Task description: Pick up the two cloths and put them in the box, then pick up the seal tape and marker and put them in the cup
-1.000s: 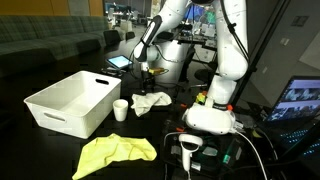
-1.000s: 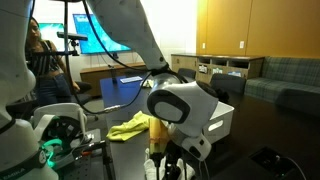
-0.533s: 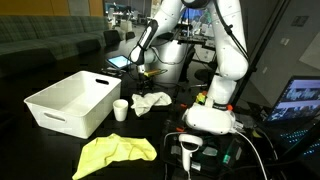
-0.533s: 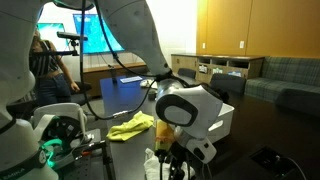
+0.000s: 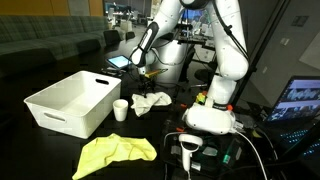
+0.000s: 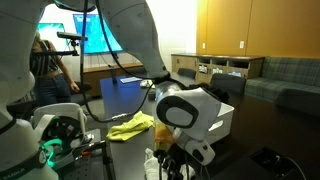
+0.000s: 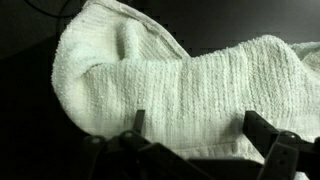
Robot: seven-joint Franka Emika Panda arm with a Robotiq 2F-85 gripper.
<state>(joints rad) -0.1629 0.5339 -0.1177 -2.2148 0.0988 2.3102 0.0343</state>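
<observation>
A white cloth (image 7: pixel 180 80) fills the wrist view and lies crumpled on the dark table in an exterior view (image 5: pixel 152 101). My gripper (image 7: pixel 200 128) is open just above it, one finger to each side, with nothing held. In an exterior view the gripper (image 5: pixel 144 74) hangs over the cloth's far side. A yellow cloth (image 5: pixel 115 152) lies near the table's front and shows in both exterior views (image 6: pixel 130 125). The white box (image 5: pixel 68 102) stands to the left, with a small white cup (image 5: pixel 121 109) beside it. I cannot make out the seal tape or the marker.
The robot base (image 5: pixel 212 112) stands right of the white cloth, with cables and a lit device (image 5: pixel 190 148) in front. A laptop (image 5: pixel 300 98) sits at the far right. The arm's wrist (image 6: pixel 188 112) blocks much of an exterior view.
The wrist has shifted slightly over the white cloth and has barely moved in the last half second. The gripper stays open and both cloths lie where they were.
</observation>
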